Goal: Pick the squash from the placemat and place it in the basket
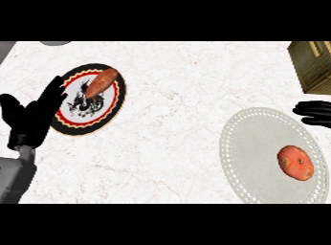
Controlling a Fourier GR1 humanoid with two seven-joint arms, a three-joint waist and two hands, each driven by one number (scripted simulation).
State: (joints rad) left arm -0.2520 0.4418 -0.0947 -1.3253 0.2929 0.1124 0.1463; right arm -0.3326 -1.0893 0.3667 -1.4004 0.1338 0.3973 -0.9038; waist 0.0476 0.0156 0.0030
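Fingers (pixel 316 111) of the right hand (pixel 325 116) were laid out straight and a bit apart, poking in from the right edge and pointing left, clamped on nothing. Hung just past the far right rim of the placemat (pixel 257 143) — hard to tell if the tips overlapped the lace edge or only came close. Were well short of the squash (pixel 295 162) either way.

Left hand (pixel 28 117) over on the left side, fingers up and spread, thumb out to the side, holding nothing. Just resting there above its grey forearm (pixel 6 178), fingertips right up against the left rim of the plate (pixel 112 103).

Squash was sitting on the right half of the pale round placemat, near right part of the counter (pixel 175 95) — orange-red, roundish, untouched by either hand.

Basket (pixel 320 67) was off in the far right corner, wooden slats, only partly in view, beyond the right hand. Nothing visible inside from this angle.

Plate had a black and red rim with a dark figure in the middle, plus an orange sweet potato (pixel 101 82) lying tilted across its far part. Bit of a grey round thing (pixel 54 42) at the far left edge, mostly cut off.
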